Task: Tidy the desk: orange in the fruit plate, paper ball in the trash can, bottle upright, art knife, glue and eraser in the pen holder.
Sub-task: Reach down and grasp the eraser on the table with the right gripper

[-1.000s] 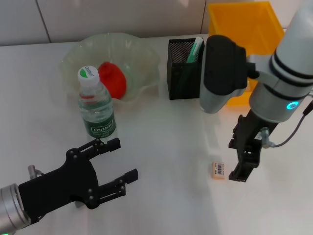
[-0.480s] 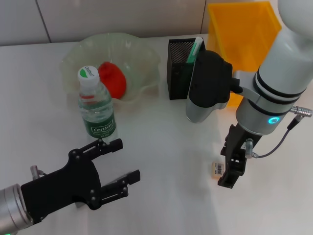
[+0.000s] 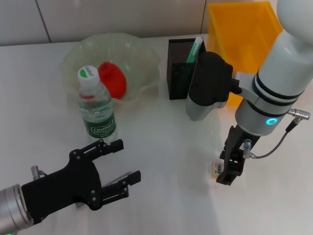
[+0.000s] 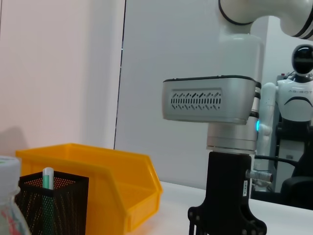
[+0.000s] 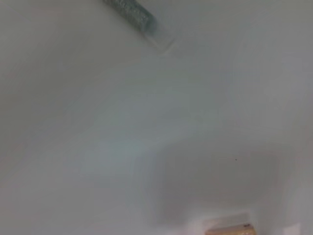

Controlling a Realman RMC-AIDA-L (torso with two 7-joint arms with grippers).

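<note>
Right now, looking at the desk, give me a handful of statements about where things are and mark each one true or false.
1. The orange lies in the fruit plate. True.
2. The bottle lies on its side. False: it stands upright, white cap on top, in front of the fruit plate.
3. The right gripper is down at the eraser on the table. True.
4. The eraser is inside the pen holder. False: it lies on the table; the pen holder holds a green and white stick.
5. The left gripper is clamped on the bottle. False: it is open, on the near side of the bottle, holding nothing.
</note>
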